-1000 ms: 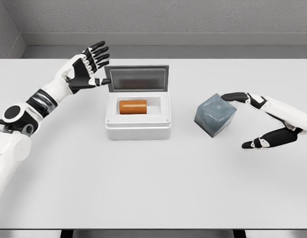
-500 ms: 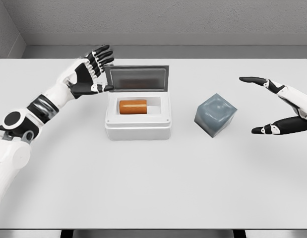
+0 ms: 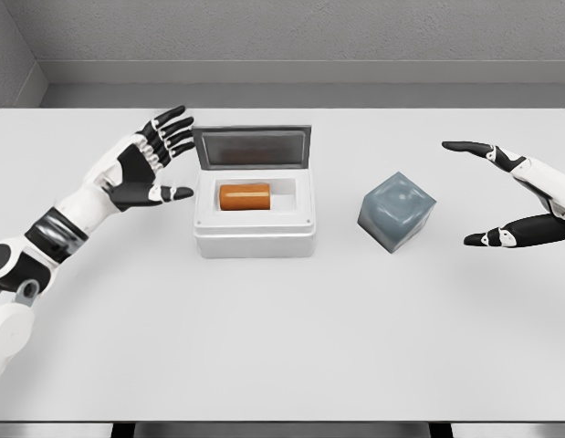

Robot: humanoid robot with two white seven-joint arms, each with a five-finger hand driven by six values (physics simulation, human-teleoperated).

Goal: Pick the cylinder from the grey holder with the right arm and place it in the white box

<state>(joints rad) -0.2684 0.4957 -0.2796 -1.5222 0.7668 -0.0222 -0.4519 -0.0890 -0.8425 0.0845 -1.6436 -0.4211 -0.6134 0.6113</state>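
Since the half-second-old frame, the orange cylinder (image 3: 245, 196) hasn't budged: it's lying on its side inside the white box (image 3: 255, 239), lid (image 3: 252, 149) tipped up at the back. What did change is the left hand (image 3: 147, 169). It was right up against the lid's left edge, and now it's pulled back and slightly down, so it sits just beside the box's left side without touching it, fingers spread and holding nothing.

The right hand (image 3: 510, 196) is basically where it was, out near the right edge of the table (image 3: 282, 347), thumb and fingers apart in a loose open curve with nothing in them. So the cylinder is well apart from that hand, with the grey holder (image 3: 397, 211) sitting between the box and the hand. The holder is a grey cube, resting at a bit of an angle to the box.

Hard to see stuff: the right arm is cut off by the picture's right edge, so only the hand and some wrist show. The left arm runs off the lower left corner. The holder's top looks closed from here; no way to tell if there's an opening.
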